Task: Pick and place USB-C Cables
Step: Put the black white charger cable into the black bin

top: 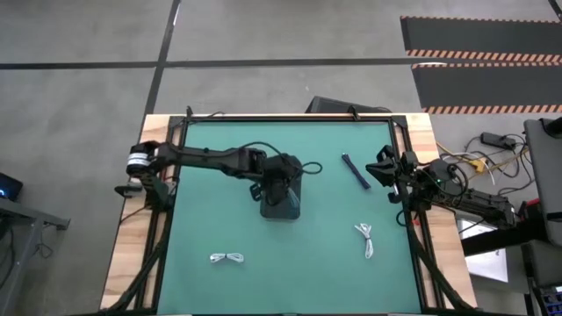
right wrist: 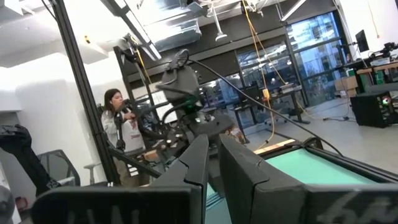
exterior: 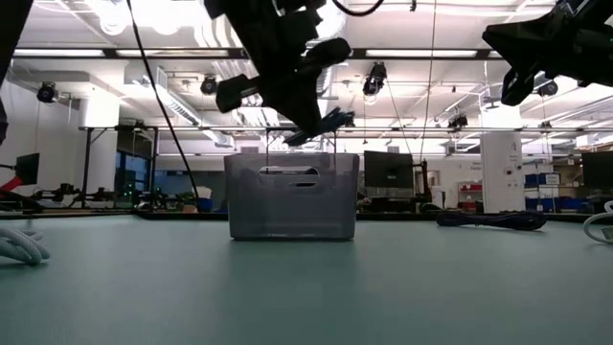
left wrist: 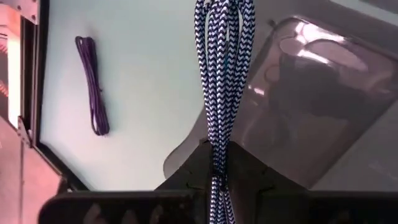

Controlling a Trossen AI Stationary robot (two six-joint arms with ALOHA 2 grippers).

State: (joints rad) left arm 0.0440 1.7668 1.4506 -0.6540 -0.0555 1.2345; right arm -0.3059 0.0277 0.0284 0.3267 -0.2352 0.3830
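Observation:
My left gripper (top: 283,183) hangs over the dark grey tray (top: 283,207) at the table's middle, shut on a blue-and-white braided cable bundle (left wrist: 222,74). In the low view this gripper (exterior: 308,123) is just above the tray's rim (exterior: 292,156). A second dark cable (top: 355,169) lies flat on the mat right of the tray, also seen as the dark cable (left wrist: 93,84) in the left wrist view. Two white coiled cables (top: 366,239) (top: 227,258) lie toward the near edge. My right gripper (top: 384,171) waits raised at the table's right edge, shut. My left gripper pinches the braided cable bundle between its two fingers (left wrist: 193,165), on the strands beside them (left wrist: 217,163). The bundle runs along the fingers and juts out past their tips (exterior: 332,119). The fingers slant downward over the tray. The cable is lifted clear, above the tray's opening.
A black frame (top: 176,158) borders the green mat (top: 219,211); wooden table edges lie outside it. Open mat stretches left of the tray and along the near side between the white cables. A person (right wrist: 118,134) stands in the room beyond the table.

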